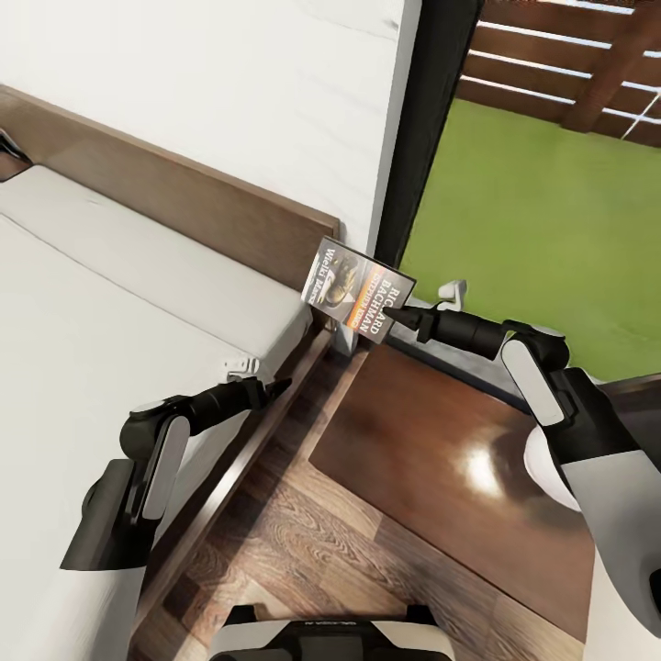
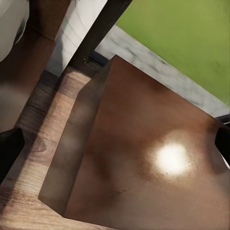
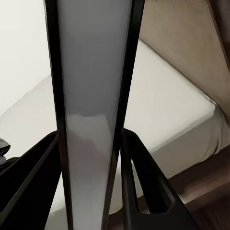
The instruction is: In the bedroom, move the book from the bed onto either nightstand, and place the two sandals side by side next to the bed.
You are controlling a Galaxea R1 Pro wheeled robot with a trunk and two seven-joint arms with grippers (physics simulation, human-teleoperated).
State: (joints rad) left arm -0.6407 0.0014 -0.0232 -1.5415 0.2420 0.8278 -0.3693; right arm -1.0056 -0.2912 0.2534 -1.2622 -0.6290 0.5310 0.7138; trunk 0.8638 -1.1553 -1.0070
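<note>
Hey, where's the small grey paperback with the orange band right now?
In the head view the grey paperback book is held in the right gripper, up in the air above the glossy reddish-brown nightstand, near the bed's dark brown headboard.

Bare nightstand top (image 1: 441,459), headboard (image 1: 202,197) and wall (image 1: 229,83) alongside.
</note>
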